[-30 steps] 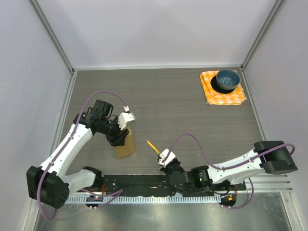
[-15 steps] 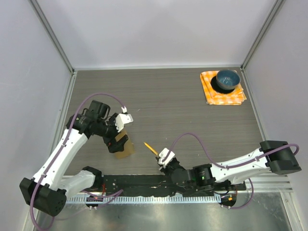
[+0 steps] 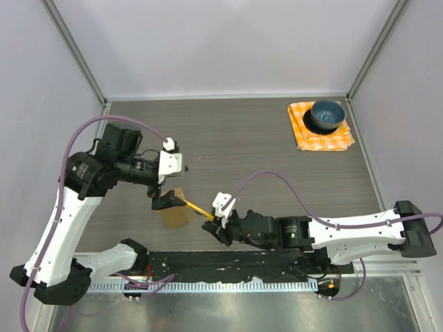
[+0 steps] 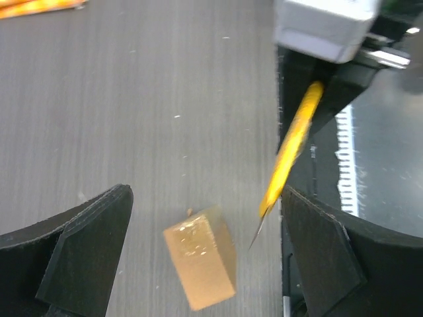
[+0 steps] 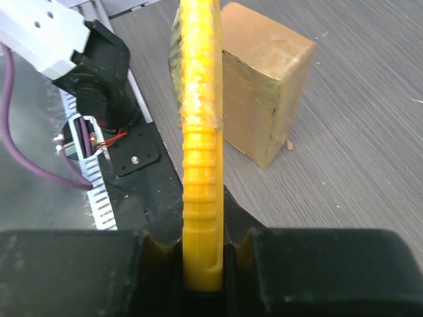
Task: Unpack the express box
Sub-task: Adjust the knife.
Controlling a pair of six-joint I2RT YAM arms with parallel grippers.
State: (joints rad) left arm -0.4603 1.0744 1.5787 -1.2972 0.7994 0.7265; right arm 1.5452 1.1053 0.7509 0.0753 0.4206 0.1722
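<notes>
The express box point(image 3: 176, 216) is a small brown carton standing on the table near the front left, free of both grippers. My left gripper point(image 3: 163, 199) hovers above it, open, and the box point(image 4: 198, 254) shows between its wide-apart fingers point(image 4: 89, 254). My right gripper point(image 3: 220, 223) is shut on a yellow utility knife point(image 3: 196, 207). The knife point(image 5: 198, 132) points left, and its blade tip point(image 4: 256, 234) hangs in the air, higher than the box. The blade does not touch the box.
A blue bowl point(image 3: 327, 114) sits on an orange checked cloth point(image 3: 338, 141) at the back right corner. The black base rail point(image 3: 208, 263) runs along the near edge, close in front of the box. Grey walls enclose the table on three sides.
My left gripper opened, let go of the box and rose back above it. The right arm swung left, bringing the knife up towards the left gripper.
</notes>
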